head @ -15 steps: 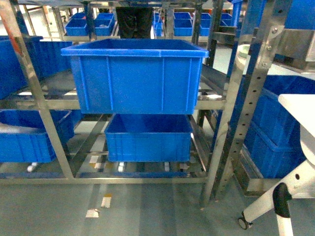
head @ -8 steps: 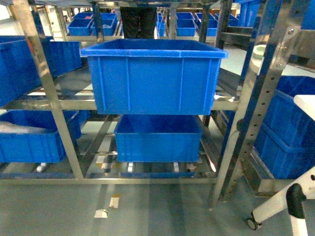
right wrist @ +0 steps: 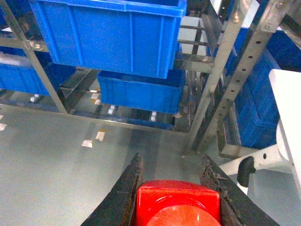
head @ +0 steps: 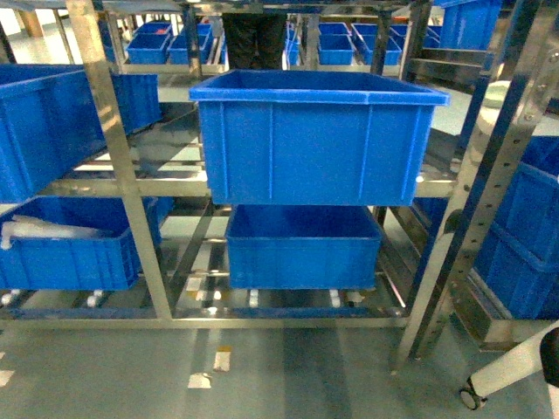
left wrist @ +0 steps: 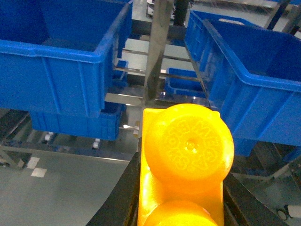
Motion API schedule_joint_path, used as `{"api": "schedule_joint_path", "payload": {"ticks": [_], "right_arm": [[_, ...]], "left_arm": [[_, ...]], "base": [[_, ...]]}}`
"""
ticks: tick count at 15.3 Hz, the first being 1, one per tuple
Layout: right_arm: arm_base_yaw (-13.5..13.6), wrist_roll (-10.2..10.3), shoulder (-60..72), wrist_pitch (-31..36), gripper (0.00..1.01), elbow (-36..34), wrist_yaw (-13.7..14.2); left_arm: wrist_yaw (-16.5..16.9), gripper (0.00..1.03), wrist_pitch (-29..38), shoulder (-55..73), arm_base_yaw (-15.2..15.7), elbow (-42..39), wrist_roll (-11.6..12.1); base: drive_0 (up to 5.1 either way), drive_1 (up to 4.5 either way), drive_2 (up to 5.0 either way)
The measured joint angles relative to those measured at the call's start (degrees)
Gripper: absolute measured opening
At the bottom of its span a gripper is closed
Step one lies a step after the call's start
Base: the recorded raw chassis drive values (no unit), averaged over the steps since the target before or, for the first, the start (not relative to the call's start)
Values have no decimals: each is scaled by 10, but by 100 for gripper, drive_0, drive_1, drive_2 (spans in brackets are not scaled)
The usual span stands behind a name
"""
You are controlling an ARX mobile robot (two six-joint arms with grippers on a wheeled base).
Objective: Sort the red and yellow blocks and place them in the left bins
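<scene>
A steel rack (head: 113,166) fills the head view, its shelves loaded with blue bins. The upper blue bin (head: 319,140) sits in the middle on the mid shelf, and directly below it the lower blue bin (head: 303,247) rests on the bottom rails. To the left of the upright stand two more — the left upper bin (head: 44,127) and, beneath it, the left lower bin (head: 70,244). At the lower right corner a white wheeled leg (head: 515,375) pokes in over the grey floor (head: 288,371). Neither arm shows in this view.

The left wrist view looks along the left gripper (left wrist: 181,188), whose dark fingers (left wrist: 120,197) press against both sides of the yellow block (left wrist: 186,150); the block stands between them with a round embossed stud facing the camera, held in the air in front of the rack with bins to either side.

In the right wrist view the right gripper (right wrist: 174,188) clamps the red block (right wrist: 176,205) between its worn dark fingers (right wrist: 126,193) — only the top of the block shows at the bottom edge, so its full shape is hard to judge. It hangs above the floor, well short of the rack
</scene>
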Motion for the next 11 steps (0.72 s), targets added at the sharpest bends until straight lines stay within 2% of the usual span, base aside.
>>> {"api": "schedule_joint_path", "payload": {"ticks": [11], "right_arm": [[0, 0, -2, 0, 29, 0, -2]], "left_arm": [[0, 27, 0, -1, 0, 1, 0]], "base": [[-488, 253, 253]]}}
